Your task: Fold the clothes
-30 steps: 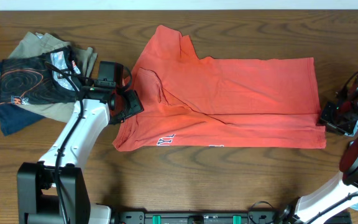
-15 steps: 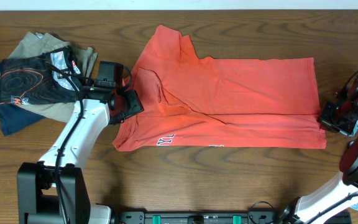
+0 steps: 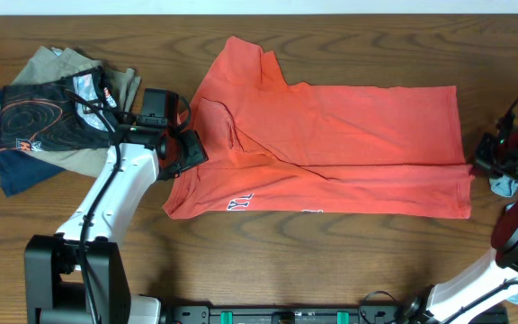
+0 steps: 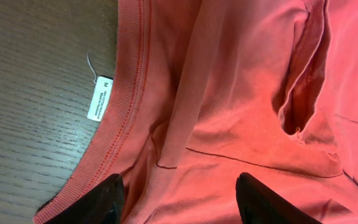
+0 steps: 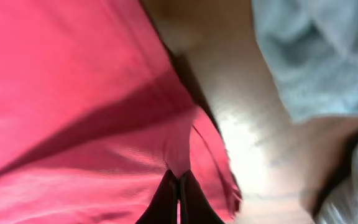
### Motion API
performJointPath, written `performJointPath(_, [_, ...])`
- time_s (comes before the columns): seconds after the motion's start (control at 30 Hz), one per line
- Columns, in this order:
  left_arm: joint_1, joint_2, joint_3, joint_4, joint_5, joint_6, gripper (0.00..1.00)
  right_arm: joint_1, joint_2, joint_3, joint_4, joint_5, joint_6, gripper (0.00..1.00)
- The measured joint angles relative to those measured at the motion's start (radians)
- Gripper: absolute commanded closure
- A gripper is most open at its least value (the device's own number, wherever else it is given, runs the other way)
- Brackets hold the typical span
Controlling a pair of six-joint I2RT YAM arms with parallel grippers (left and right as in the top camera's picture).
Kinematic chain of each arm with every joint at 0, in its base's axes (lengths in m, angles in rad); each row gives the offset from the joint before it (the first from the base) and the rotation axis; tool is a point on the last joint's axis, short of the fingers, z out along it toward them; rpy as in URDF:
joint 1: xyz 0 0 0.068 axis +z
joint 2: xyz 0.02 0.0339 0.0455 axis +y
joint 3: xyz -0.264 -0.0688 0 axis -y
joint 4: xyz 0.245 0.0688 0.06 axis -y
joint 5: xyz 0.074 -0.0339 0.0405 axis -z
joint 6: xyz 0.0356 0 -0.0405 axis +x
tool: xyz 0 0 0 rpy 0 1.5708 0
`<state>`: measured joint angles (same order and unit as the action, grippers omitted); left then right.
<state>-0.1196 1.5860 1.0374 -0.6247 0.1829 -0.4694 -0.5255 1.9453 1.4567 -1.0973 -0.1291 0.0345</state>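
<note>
Overhead, the coral-red T-shirt (image 3: 331,144) lies spread across the middle of the wooden table (image 3: 331,261), its collar toward 9 o'clock. The left gripper (image 3: 184,151) sits at that collar edge, jaws spread wide over the fabric near the white neck tag (image 4: 99,98). At 3 o'clock the right gripper (image 3: 482,162) is pinched tight on the shirt's hem, with a light-blue shirt (image 3: 508,186) just beside it. A stack of other garments (image 3: 48,121) lies at 10 o'clock.
</note>
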Motion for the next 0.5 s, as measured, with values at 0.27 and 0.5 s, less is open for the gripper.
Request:
performJointPath(0.27, [0.0, 0.0, 0.0, 0.0, 0.0, 0.0, 0.4, 0.0, 0.0, 0.006, 0.199, -0.151, 0.049, 0.77])
performJointPath(0.5, [0.0, 0.0, 0.0, 0.0, 0.0, 0.0, 0.4, 0.0, 0.0, 0.007, 0.125, -0.172, 0.09, 0.78])
